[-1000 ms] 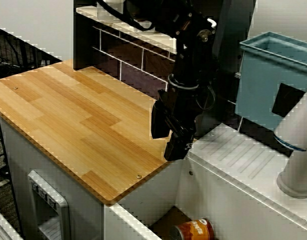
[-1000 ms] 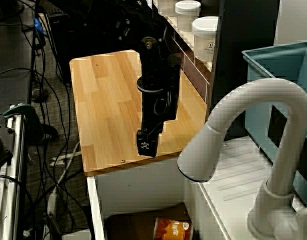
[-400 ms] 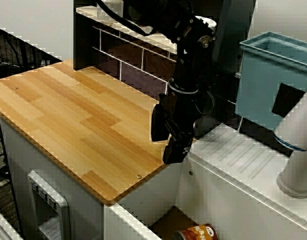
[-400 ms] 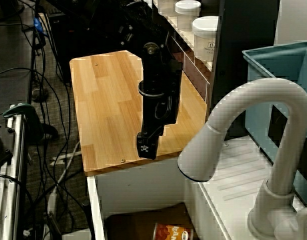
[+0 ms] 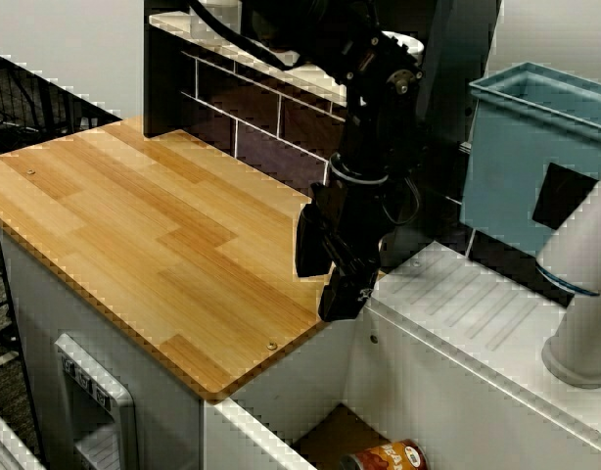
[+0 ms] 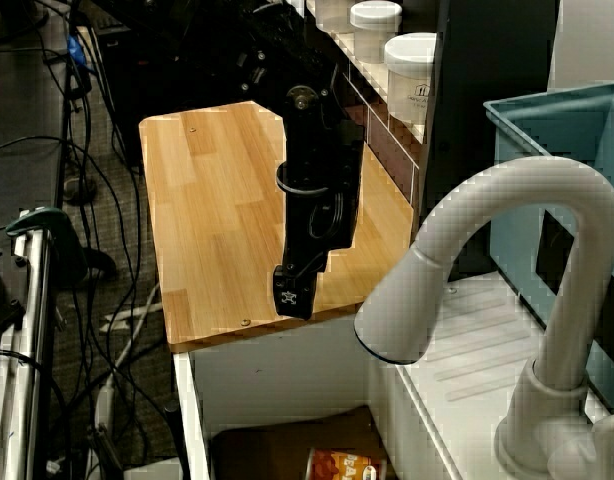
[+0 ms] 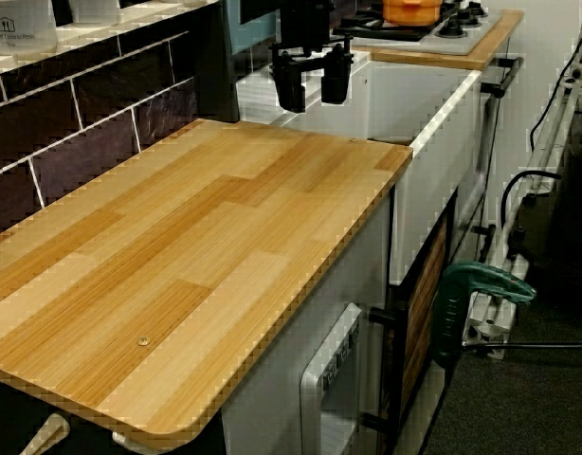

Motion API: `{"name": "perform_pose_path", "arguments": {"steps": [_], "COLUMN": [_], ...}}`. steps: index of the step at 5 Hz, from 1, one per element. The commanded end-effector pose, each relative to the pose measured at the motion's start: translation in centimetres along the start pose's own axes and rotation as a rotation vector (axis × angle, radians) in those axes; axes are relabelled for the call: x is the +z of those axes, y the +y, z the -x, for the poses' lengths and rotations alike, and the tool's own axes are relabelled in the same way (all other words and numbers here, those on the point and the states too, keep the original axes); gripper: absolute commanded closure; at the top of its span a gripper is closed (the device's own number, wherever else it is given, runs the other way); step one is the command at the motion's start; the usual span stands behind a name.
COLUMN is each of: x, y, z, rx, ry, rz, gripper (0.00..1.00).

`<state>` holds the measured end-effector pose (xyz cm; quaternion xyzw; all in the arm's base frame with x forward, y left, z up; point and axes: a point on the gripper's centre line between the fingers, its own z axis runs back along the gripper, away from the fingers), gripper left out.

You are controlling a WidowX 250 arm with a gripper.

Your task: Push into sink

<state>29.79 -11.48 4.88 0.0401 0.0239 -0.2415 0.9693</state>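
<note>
Over the last second the orange-labelled can [image 5: 387, 456] has rolled inside the sink [image 6: 277, 445] — in the angled view along the tabletop it went from label-up near the bottom edge of the frame to lower and further right, now partly cut off by that edge. In the view past the faucet it sits at bottom centre on the brownish sink floor, turned so that less of its print faces the camera. The claw [image 7: 310, 83] has barely moved and still hangs over the far edge of the wooden tabletop [image 5: 144, 245], beside the sink.

Judgement: can is off the tabletop and down in the basin — the push looks done; only settling and retreat remain.

Claw state: in the view along the wood from the near end, the two fingers stand apart with nothing between them.

Writing: can label shows pale lettering on orange, too small to read. White jars [image 6: 412, 62] on the shelf at the upper right carry dark print, also illegible. The faucet [image 6: 507, 290] shows no marking.
</note>
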Motion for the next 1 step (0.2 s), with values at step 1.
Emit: {"name": "perform_pose_path", "arguments": {"steps": [1], "x": [1.5], "y": [-0.36], "z": [0.48], "rx": [-0.001], "ry": [-0.045], "rz": [-0.006], "gripper": [0.0]}}
